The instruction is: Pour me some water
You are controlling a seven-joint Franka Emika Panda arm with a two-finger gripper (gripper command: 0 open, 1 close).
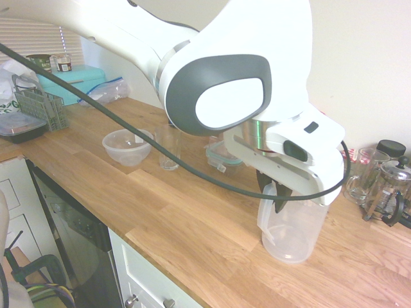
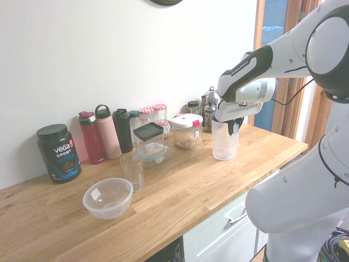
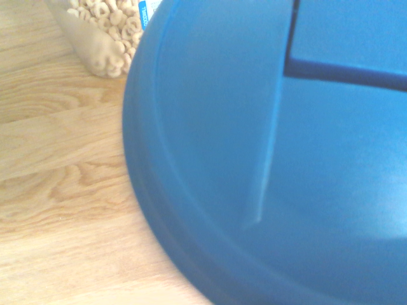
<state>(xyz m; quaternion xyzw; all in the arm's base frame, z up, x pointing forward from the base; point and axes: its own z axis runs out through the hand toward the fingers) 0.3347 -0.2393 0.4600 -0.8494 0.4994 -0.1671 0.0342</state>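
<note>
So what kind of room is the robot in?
It looks like a kitchen. There's a long wooden counter with a clear bowl and a drinking glass on it, and a tub of ring-shaped cereal near the wall.

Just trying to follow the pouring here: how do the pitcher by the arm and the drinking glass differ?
The pitcher is bigger and wider, while the glass is smaller and slimmer. The pitcher has a blue lid; the glass has none. The tool is at the pitcher, whereas the glass stands apart from it, near the plastic bowl. Both are see-through and upright on the wooden counter.
</note>
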